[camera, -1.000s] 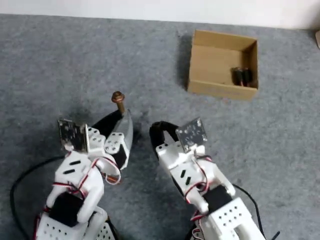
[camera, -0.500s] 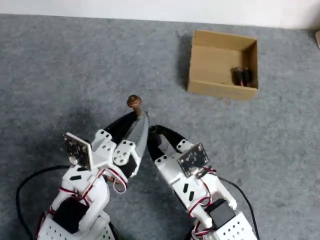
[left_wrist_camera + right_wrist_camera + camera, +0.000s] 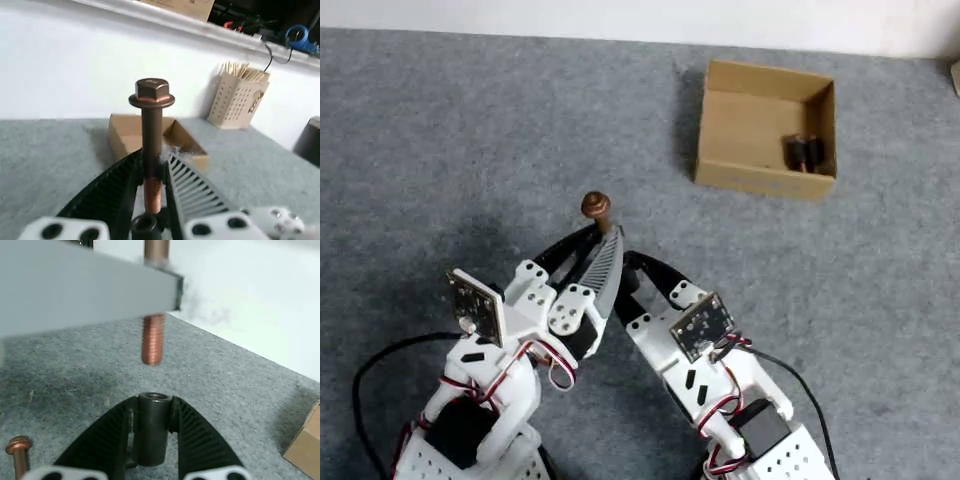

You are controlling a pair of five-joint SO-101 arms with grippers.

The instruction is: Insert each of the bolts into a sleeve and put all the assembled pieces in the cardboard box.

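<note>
On the left of the grey carpet (image 3: 440, 130) we saw the left gripper (image 3: 603, 238) closed tight on the shank of a copper-coloured bolt (image 3: 597, 207), which it held upright with the hexagonal head on top and the threaded end pointing down. Just to its right stood the right gripper (image 3: 626, 268), its black fingers (image 3: 200, 440) pinched around a dark sleeve (image 3: 152, 432) that was also upright, bore facing up. From the right wrist we noted the bolt's threaded tip (image 3: 152, 342) hanging directly over the mouth of the sleeve, apart from it, with carpet visible in the gap. A second bolt (image 3: 18, 450) lay on the carpet near the right gripper. Farther right and towards the back of the table sat the cardboard box (image 3: 765, 181), open on top and well apart from both arms, with dark assembled pieces (image 3: 805, 152) resting in its right end against the wall. Behind the box, from the left wrist, we made out a holder of wooden sticks (image 3: 239, 97) by the white wall.
</note>
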